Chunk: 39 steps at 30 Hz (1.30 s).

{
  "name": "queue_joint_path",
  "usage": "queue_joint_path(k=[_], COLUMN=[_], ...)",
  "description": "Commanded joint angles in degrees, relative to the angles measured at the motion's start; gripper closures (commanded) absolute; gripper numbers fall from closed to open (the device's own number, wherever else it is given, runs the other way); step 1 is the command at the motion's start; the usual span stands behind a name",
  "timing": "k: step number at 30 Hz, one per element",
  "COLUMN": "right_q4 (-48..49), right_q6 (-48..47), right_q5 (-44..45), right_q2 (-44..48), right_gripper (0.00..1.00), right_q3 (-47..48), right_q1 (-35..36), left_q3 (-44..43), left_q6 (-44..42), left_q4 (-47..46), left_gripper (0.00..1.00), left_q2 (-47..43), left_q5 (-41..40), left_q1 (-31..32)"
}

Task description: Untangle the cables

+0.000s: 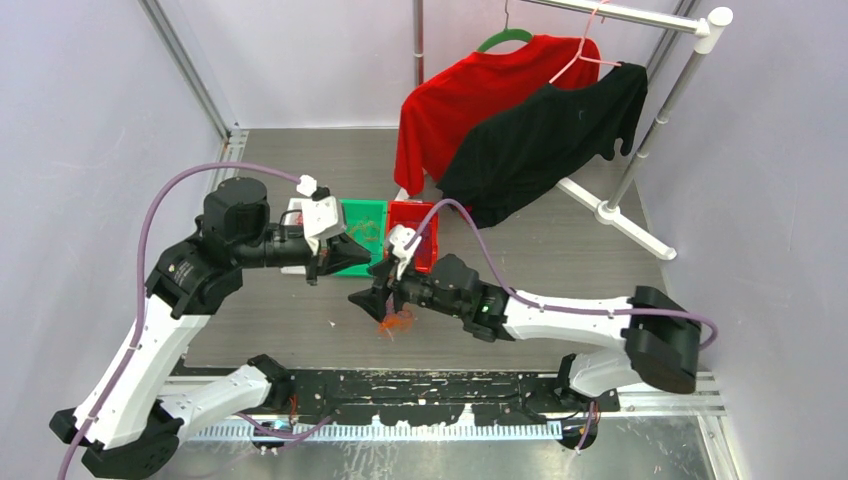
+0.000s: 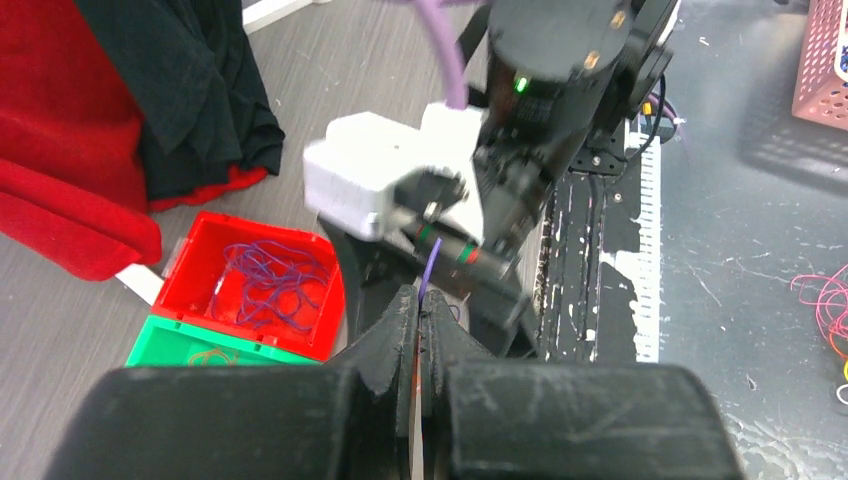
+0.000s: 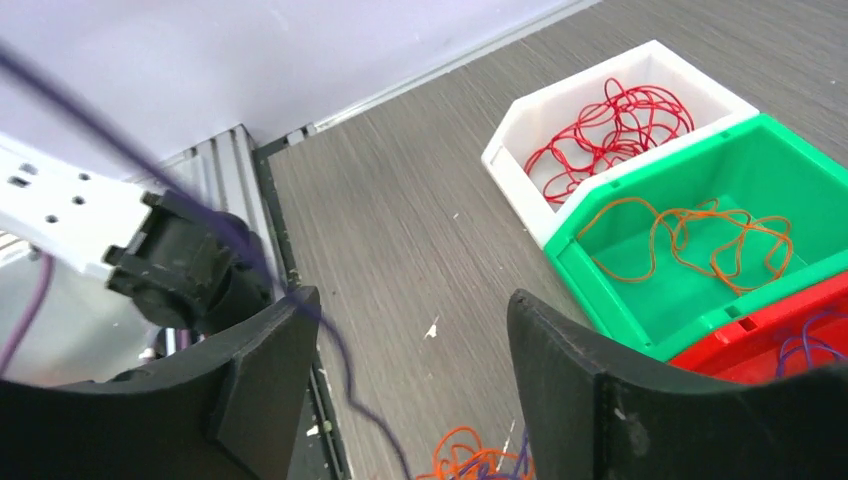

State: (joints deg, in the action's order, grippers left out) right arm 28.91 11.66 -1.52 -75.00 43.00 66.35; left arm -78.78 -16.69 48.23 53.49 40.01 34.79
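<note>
Bundle of cables, red, orange and purple mixed, lies on the table right beside the right jaws in the top view. We see the left jaws pressed shut on one purple cable, which sticks up from btwn the tips. Right jaws stand wide open w/ nothing gripped; a purple strand crosses the gap and runs down toward the bundle. Further back, three bins touch in a row: white bin w/ red cables, green bin w/ orange cables, red bin w/ purple cables.
</note>
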Motion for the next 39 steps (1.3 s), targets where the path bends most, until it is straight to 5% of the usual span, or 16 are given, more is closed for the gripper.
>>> queue_joint_path(k=[1,9,22,39], right_q4=[7.6,14.4,24.9,30.2], right_q6=[-1.1,2.9,8.7,9.5], right_q5=[3.1,5.5,11.8,17.8], right_q2=[-5.3,-9.2,-16.6,-17.8], right_gripper=[0.29,0.43,0.47,0.35], right_q3=[2.4,-4.6,-19.1,-26.7], right_q1=[0.4,0.4,0.4,2.4], left_q3=[-4.0,-10.6,-25.8,-32.5], left_q6=[1.4,2.0,4.3,-4.3], left_q4=[-2.3,-1.8,-4.3,-32.5], left_gripper=[1.00,1.00,1.00,1.00], left_q2=[0.2,2.2,7.0,8.4], left_q5=[2.1,3.8,2.9,-14.4], left_q1=[0.2,0.1,0.1,0.2])
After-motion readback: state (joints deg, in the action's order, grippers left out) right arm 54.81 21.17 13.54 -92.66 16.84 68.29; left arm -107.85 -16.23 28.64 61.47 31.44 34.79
